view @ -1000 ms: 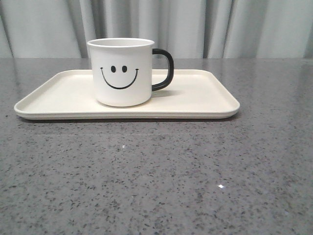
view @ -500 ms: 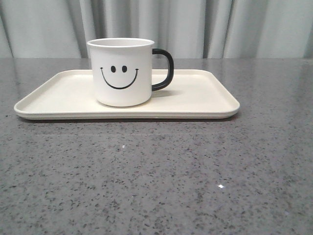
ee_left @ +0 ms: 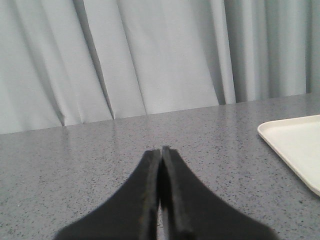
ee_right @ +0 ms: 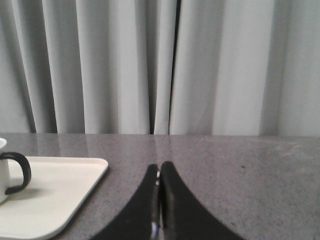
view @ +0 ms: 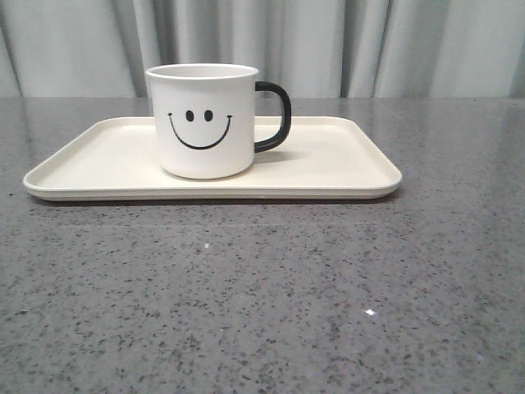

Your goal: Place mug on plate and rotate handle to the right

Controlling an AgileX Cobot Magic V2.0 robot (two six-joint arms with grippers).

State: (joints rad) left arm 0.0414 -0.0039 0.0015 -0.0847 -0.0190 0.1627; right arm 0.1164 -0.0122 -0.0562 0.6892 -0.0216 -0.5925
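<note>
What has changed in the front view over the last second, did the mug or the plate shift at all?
Nothing visibly changed. The mug stands upright on the plate as before, smiley toward the camera, handle pointing right. Neither arm entered the front view; the left gripper and right gripper are shut and empty, away from the mug.

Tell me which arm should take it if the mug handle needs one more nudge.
Right, probably. The handle already points right, toward the right gripper; that wrist view shows handle and plate close by. The left gripper sees only a plate corner. Both are shut and empty.
</note>
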